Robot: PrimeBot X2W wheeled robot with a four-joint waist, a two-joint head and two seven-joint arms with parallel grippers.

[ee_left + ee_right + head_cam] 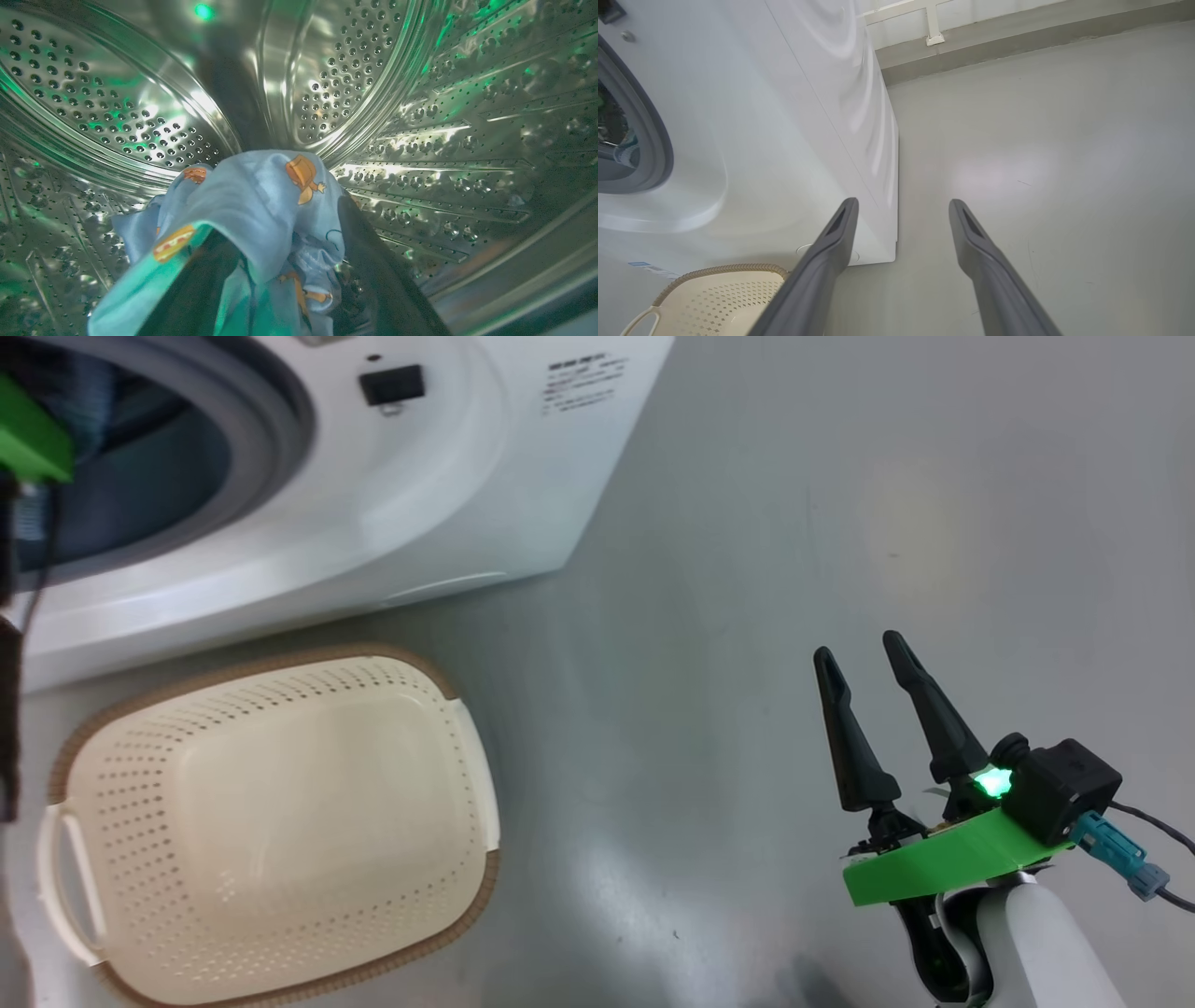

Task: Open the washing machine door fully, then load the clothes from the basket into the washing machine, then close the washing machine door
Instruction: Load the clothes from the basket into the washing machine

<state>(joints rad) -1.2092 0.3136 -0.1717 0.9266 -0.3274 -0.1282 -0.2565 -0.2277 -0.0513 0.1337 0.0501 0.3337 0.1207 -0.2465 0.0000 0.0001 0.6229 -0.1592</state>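
Observation:
Light-blue clothes (252, 205) with orange cartoon prints hang inside the washing machine's steel drum (467, 140), draped over my left gripper (285, 219). Its two dark fingers (383, 275) stand wide apart under the fabric, so it is open. In the head view my left arm's green mount (28, 429) reaches into the opening of the white washing machine (420, 504). The cream basket (271, 821) sits on the floor in front of the machine with nothing in it. My right gripper (861, 649) hovers open and empty over the floor to the right. The washing machine door is out of view.
The grey rubber gasket (271, 420) rings the opening, with a black latch slot (392, 385) beside it. The right wrist view shows the machine's side (840, 93), the basket's corner (724, 298), my right gripper (902, 205), grey floor (1041, 163) and a wall base beyond.

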